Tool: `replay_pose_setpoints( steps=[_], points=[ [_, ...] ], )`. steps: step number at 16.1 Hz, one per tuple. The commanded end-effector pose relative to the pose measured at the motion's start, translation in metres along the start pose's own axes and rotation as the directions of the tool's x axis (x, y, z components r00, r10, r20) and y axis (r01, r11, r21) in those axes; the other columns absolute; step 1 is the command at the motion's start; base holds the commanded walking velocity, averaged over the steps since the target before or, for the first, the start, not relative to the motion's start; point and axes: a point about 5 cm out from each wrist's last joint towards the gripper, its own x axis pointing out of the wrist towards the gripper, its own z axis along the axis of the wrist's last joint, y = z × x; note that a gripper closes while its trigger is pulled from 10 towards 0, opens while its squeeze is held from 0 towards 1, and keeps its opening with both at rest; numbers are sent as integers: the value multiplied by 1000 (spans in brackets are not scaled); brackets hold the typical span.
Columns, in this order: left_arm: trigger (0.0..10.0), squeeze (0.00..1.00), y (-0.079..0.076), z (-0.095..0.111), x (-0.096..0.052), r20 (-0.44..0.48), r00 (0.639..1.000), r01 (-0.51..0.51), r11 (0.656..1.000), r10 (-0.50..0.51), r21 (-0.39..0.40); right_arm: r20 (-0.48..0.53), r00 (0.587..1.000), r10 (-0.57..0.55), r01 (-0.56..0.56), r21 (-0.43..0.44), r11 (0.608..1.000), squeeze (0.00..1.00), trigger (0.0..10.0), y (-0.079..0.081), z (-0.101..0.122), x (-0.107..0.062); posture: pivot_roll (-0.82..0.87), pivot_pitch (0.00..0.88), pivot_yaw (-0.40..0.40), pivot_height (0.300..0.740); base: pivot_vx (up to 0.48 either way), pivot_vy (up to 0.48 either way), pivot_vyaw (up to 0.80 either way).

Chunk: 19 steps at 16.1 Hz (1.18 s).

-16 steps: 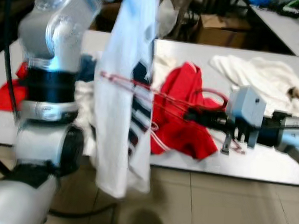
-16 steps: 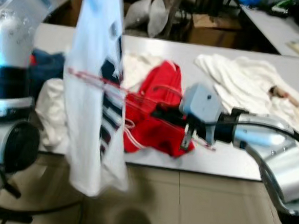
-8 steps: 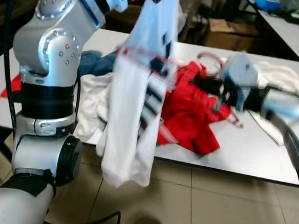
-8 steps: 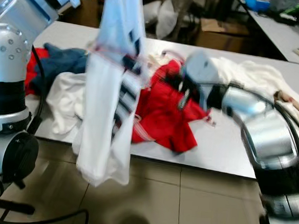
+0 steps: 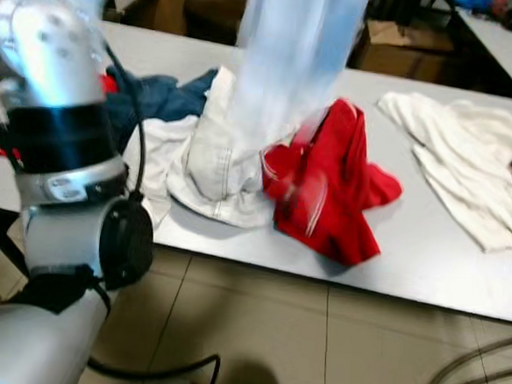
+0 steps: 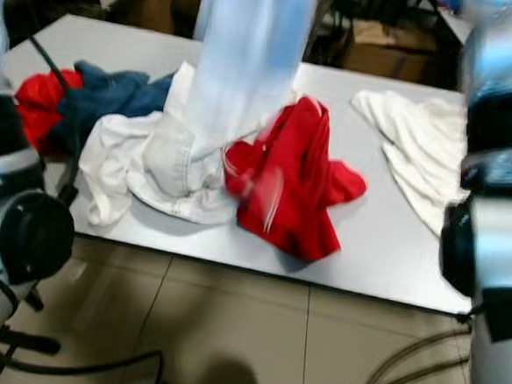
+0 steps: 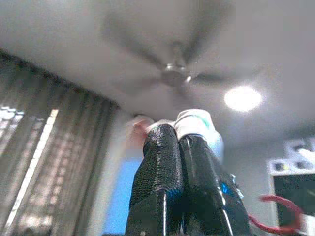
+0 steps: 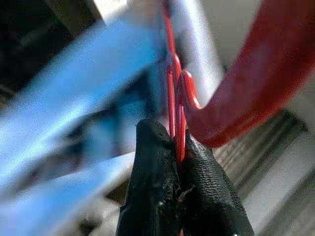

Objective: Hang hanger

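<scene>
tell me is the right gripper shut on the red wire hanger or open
Shut on it. In the right wrist view the right gripper has both black fingers pressed together, with the red wire hanger pinched between their tips.

Workroom: clothes-strewn table (image 5: 426, 274), cardboard boxes (image 5: 398, 45).

No legible text, label, brand, number or sign anywhere. Checked garments on the table (image 5: 427, 265) and cardboard box (image 5: 398, 45) behind it: motion blur, nothing readable.
</scene>
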Motion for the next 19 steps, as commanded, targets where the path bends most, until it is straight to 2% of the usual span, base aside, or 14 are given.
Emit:
replay_pose_setpoints(
  steps=[1, 2, 3, 4, 5, 6, 8, 9, 11, 13, 16, 18, 19],
  points=[
    [10000, 0, -2, -3, -1, -19, 1000, 0, 1000, 0, 13, -109, 989, 100, -98, 21, 995, 0, 10000, 20, -31, -7, -9, 5, -23, 740, 0, 0, 0],
    [10000, 0, -3, -22, -6, -94, 996, -6, 999, 10, 43, -181, 955, 234, -237, 4, 971, 0, 10000, 51, -60, -21, -8, 4, -18, 740, 0, 0, 0],
    [10000, 0, -4, -47, -12, -177, 984, -18, 997, 30, 70, -228, 918, 324, -328, 24, 944, 0, 10000, 75, -84, -36, -12, 5, -11, 740, 0, 0, 0],
    [10000, 0, -4, -60, -14, -220, 974, -27, 996, 46, 86, -242, 907, 345, -345, 43, 938, 0, 10000, 82, -93, -42, -14, 3, -6, 740, 0, 0, 0],
    [10000, 0, -1, -93, -24, -346, 934, -53, 991, 92, 121, -264, 870, 417, -404, 104, 909, 0, 10000, 100, -110, -62, -15, 3, -4, 740, 0, 0, 0],
    [10000, 0, 1, -108, -30, -403, 908, -58, 987, 115, 151, -279, 852, 444, -424, 130, 896, 0, 10000, 107, -117, -71, -16, 2, 5, 740, 0, 0, 0],
    [10000, 0, 10, -166, -67, -605, 763, -55, 956, 228, 290, -273, 767, 581, -542, 210, 814, 0, 10000, 126, -129, -113, -23, 0, 22, 740, 0, 0, 0],
    [10000, 0, 11, -177, -74, -628, 735, -67, 948, 258, 311, -257, 745, 616, -578, 214, 788, 0, 10000, 126, -127, -125, -29, 0, 32, 740, 0, 0, 0],
    [10000, 0, 18, -182, -69, -606, 729, -106, 928, 317, 358, -237, 734, 636, -595, 226, 771, 0, 10000, 117, -120, -134, -33, 0, 40, 740, 0, 0, 0],
    [10000, 0, 31, -172, -50, -520, 748, -206, 889, 412, 408, -218, 700, 680, -646, 214, 733, 0, 10000, 111, -110, -143, -33, 0, 44, 740, 0, 0, 0],
    [10000, 0, 50, -150, -33, -387, 748, -336, 811, 539, 479, -206, 664, 719, -685, 217, 695, 0, 10000, 105, -98, -151, -30, 0, 46, 740, 0, 0, 0],
    [10000, 0, 58, -147, -33, -381, 736, -331, 788, 559, 518, -197, 655, 730, -698, 214, 684, 0, 10000, 98, -90, -153, -26, 0, 49, 740, 0, 0, 0],
    [10000, 0, 60, -151, -39, -410, 733, -284, 792, 543, 541, -183, 654, 734, -698, 228, 679, 0, 10000, 92, -85, -155, -26, 0, 50, 740, 0, 0, 0]
  ],
)
